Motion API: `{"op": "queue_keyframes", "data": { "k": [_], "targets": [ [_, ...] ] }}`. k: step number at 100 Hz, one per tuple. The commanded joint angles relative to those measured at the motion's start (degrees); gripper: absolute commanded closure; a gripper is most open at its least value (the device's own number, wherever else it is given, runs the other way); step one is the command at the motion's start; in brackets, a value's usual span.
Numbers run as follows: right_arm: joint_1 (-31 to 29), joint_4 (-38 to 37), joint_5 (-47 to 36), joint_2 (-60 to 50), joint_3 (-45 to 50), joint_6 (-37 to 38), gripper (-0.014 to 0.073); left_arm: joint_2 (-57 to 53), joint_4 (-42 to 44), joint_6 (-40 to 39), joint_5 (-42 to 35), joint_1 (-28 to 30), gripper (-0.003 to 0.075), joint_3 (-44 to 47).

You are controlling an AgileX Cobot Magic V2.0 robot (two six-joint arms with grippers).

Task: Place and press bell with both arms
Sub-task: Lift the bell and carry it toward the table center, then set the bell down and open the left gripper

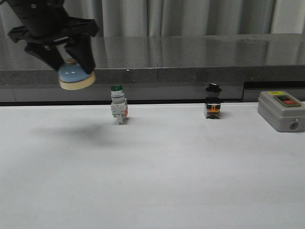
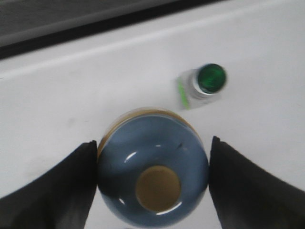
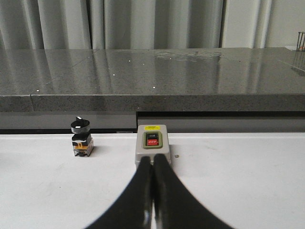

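The bell (image 1: 75, 77) has a light-blue dome and a cream base. My left gripper (image 1: 66, 61) is shut on it and holds it high above the table at the far left. In the left wrist view the bell (image 2: 152, 167) sits between the two dark fingers (image 2: 62, 191), its cream knob facing the camera. My right gripper (image 3: 153, 160) is shut and empty, high over the white table, its tips just in front of the grey box (image 3: 152, 145). The right arm is out of the front view.
A green-capped white push-button switch (image 1: 118, 107) stands at centre left, also in the left wrist view (image 2: 204, 85). A black-capped switch (image 1: 213, 102) stands at centre right. The grey box (image 1: 282, 110) with its red button is at the far right. A dark stone ledge (image 1: 190, 57) runs behind.
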Motion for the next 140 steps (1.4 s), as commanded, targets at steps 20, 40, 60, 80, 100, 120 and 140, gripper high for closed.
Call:
{"op": "queue_keyframes", "data": {
  "k": [20, 40, 60, 80, 100, 120, 140],
  "targets": [
    [-0.4, 0.0, -4.7, -1.1, -0.8, -0.4, 0.0654, -1.2, -1.1, -0.1, -3.9, -13.3, 0.0346, -1.8],
    [-0.4, 0.0, -4.7, -1.1, -0.8, -0.4, 0.0654, 2.8, -1.8, -0.1, -3.8, -20.1, 0.0346, -1.8],
    [-0.4, 0.0, -4.7, -1.1, -0.8, -0.4, 0.0654, 5.8, -2.2, -0.1, -5.1, -23.1, 0.0346, -1.8],
    [-0.4, 0.0, -4.7, -1.1, -0.8, -0.4, 0.0654, 7.9, -2.7, -0.1, -5.1, -23.1, 0.0346, -1.8],
    [-0.4, 0.0, -4.7, -1.1, -0.8, -0.4, 0.0654, 8.1, -2.7, -0.1, -5.4, -23.1, 0.0339, -1.8],
    [-0.4, 0.0, -4.7, -1.1, -0.8, -0.4, 0.0654, 8.1, -2.7, -0.1, -5.2, -23.1, 0.0195, -1.8],
    [-0.4, 0.0, -4.7, -1.1, -0.8, -0.4, 0.0654, 8.1, -2.7, -0.7, -4.6, -23.1, 0.0165, -1.8]
  ]
}}
